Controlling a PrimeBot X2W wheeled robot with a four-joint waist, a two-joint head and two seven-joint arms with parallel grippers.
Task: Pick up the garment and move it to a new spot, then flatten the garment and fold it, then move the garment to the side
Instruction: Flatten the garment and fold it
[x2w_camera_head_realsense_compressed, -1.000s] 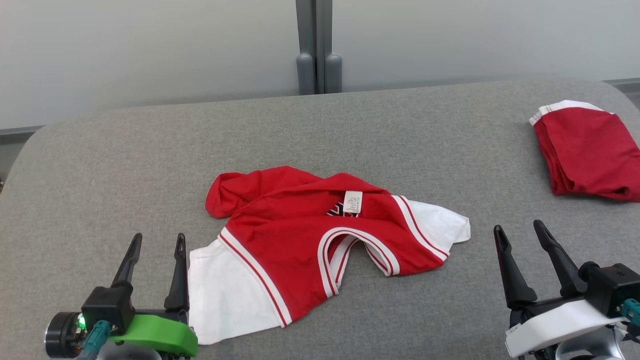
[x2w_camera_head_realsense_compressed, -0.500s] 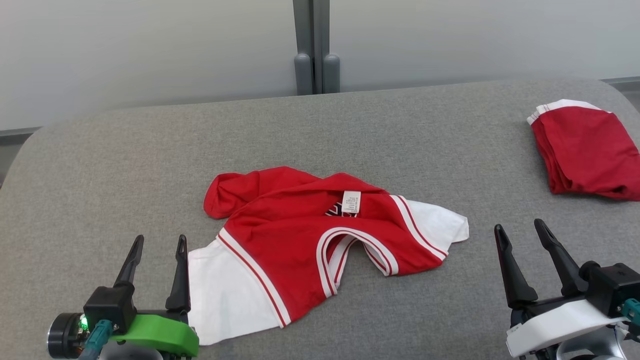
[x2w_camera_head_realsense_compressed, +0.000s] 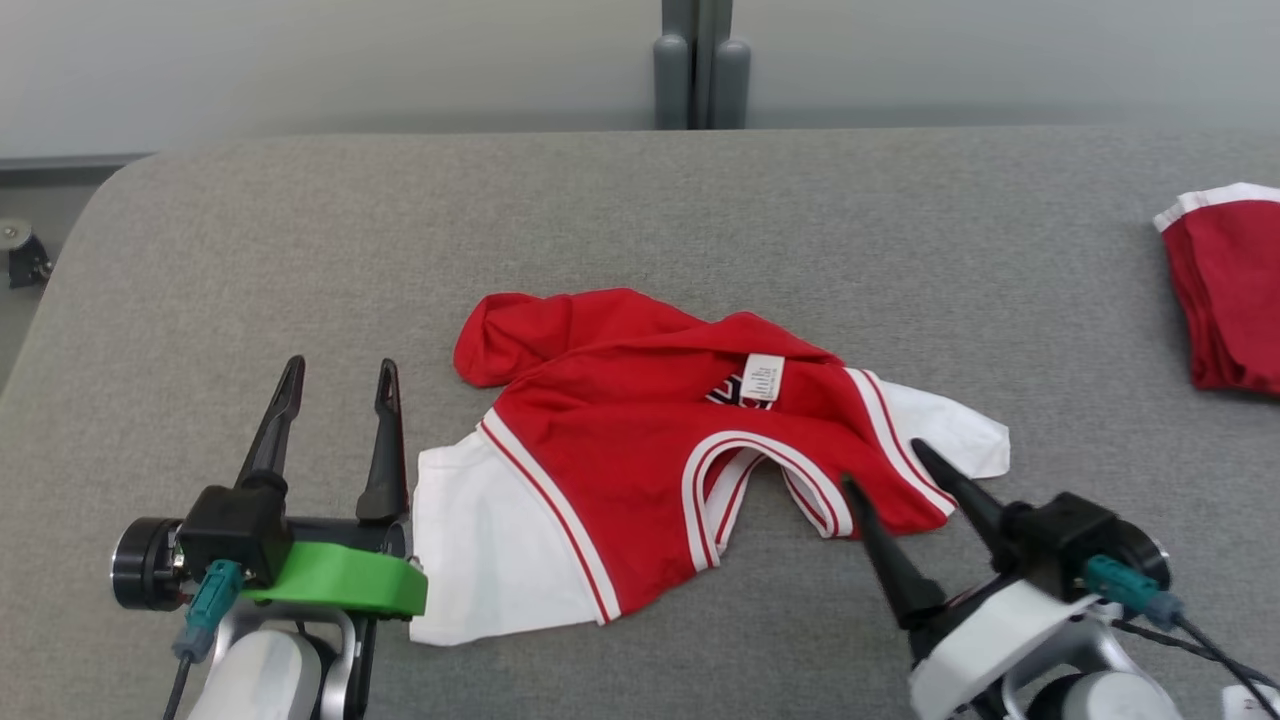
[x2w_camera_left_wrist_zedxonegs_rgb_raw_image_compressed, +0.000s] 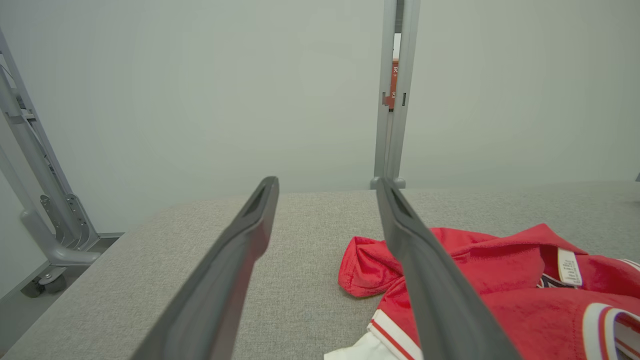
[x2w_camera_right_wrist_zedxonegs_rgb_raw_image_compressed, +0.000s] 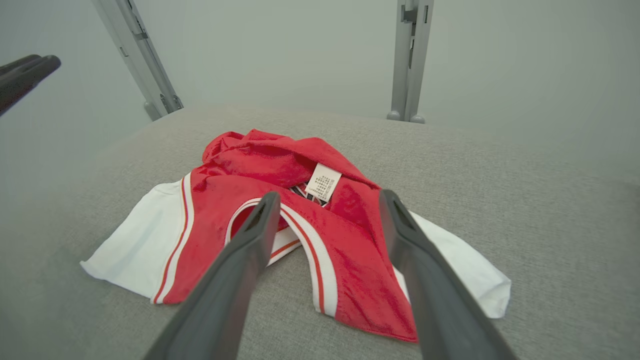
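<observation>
Head view: the garment (x2w_camera_head_realsense_compressed: 640, 450), a red and white shirt, lies crumpled near the middle of the grey worktop (x2w_camera_head_realsense_compressed: 300, 250). The left jaws stand wide apart and empty just left of its near white sleeve (x2w_camera_head_realsense_compressed: 490, 550). The right jaws, equally wide and empty, hang at the garment's near right edge, beside the striped neck band (x2w_camera_head_realsense_compressed: 745, 470). A second folded garment (x2w_camera_head_realsense_compressed: 1225, 300) sits far right. If the new spot lies that way, a trailing sleeve could sweep that pile out of shape.

Left wrist view: the jaws are spread with bare worktop and the garment's left edge between them, and the rest of the garment (x2w_camera_left_wrist_zedxonegs_rgb_raw_image_compressed: 500, 280) lies off to the right of them. Closing from here would likely catch nothing, or only a thin edge that slips once lifted.

Right wrist view: the open jaws frame the looped neck band and the red layer beside it, with the label (x2w_camera_right_wrist_zedxonegs_rgb_raw_image_compressed: 323, 182) just beyond. The layers are heaped, so a pinch here may take one ply only. The shirt would then rise twisted or inside out, and flattening would be harder. Going too low risks the tips snagging the worktop's cloth cover.
</observation>
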